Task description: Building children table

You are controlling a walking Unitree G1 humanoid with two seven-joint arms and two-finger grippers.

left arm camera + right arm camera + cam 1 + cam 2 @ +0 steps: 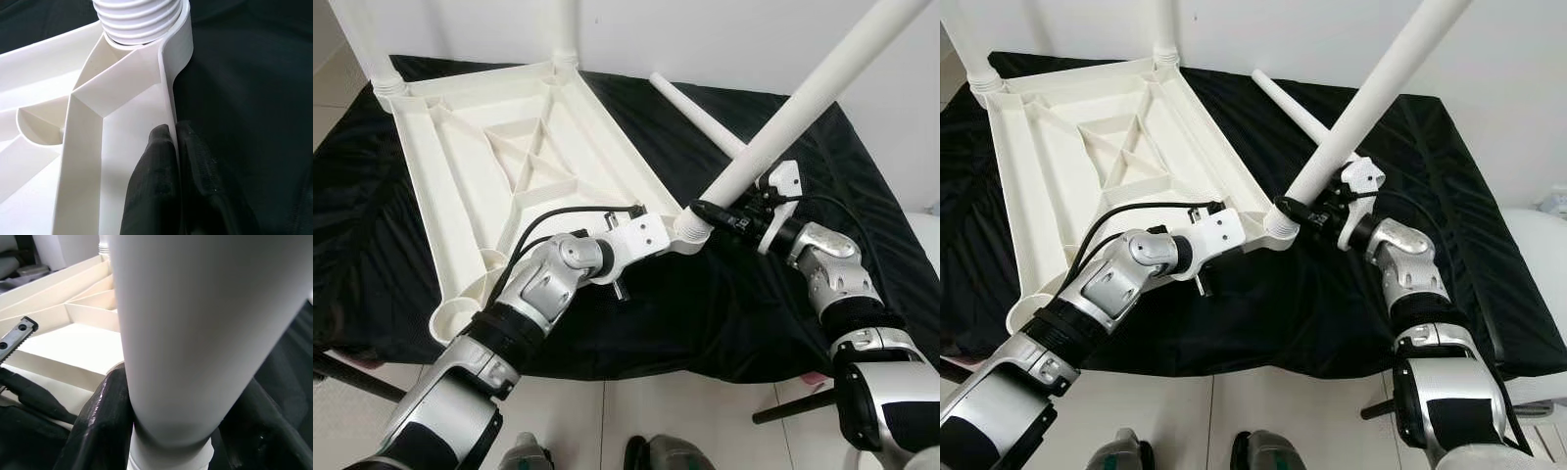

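White plastic tabletop (499, 166) is lying upside down on the black-draped worktop (724, 304), the left gripper (175, 147) pinching its rim to steady it while the right gripper (181, 426) is clasping a leg (803, 108) at the corner socket (690, 227), probably seating it.

Black cloth (724, 313) on a worktop above a pale tiled floor (607, 421).

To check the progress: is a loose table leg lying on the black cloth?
Yes, one loose white leg lies flat on the black cloth, beyond the leg held by the right gripper.
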